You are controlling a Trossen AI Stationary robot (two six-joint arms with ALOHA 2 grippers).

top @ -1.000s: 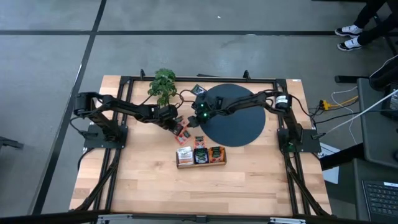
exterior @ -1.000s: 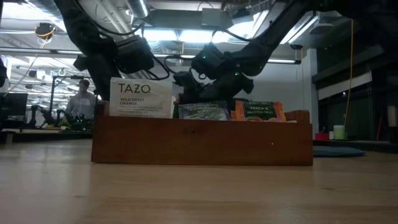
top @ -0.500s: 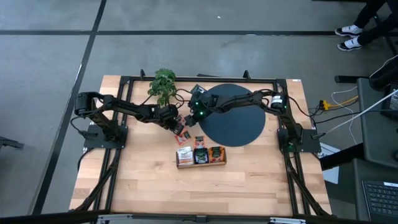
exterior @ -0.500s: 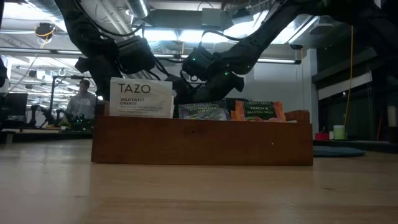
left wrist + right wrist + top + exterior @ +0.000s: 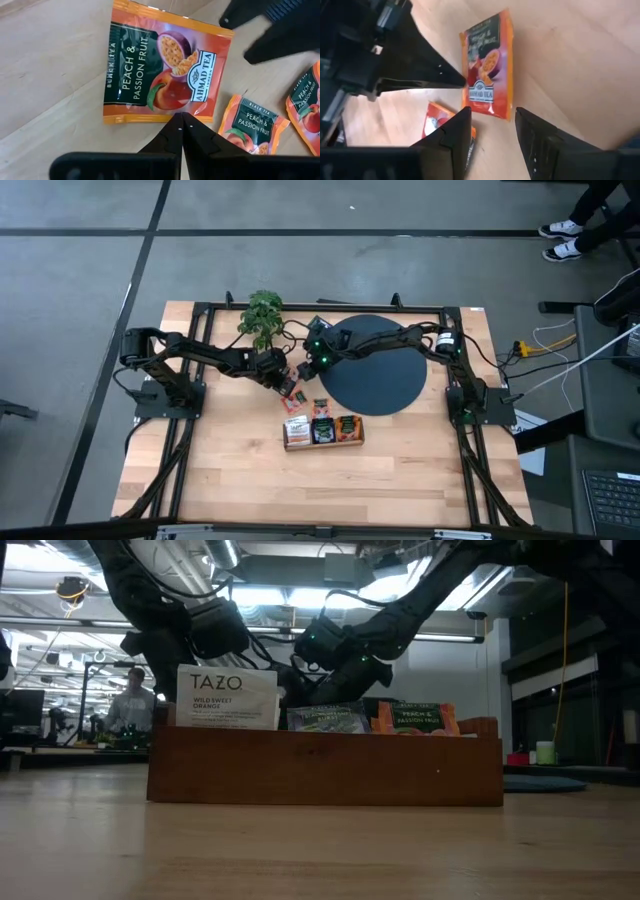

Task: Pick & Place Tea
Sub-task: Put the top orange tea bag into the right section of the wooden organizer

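Packet of peach tea (image 5: 487, 65) is held above the wood table (image 5: 250, 480), straight ahead of the right gripper (image 5: 492, 127), jaws spread; left gripper (image 5: 182, 117), pressed together, holds its near edge.

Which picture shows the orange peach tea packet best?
The left wrist view: the peach tea packet fills it, label readable. The right wrist view shows it smaller, tilted. The high view shows only a speck. The low view hides it.

Right claw (image 5: 492, 127) spread above orange tea packet (image 5: 487, 65); left claw (image 5: 410, 75) holding packet.
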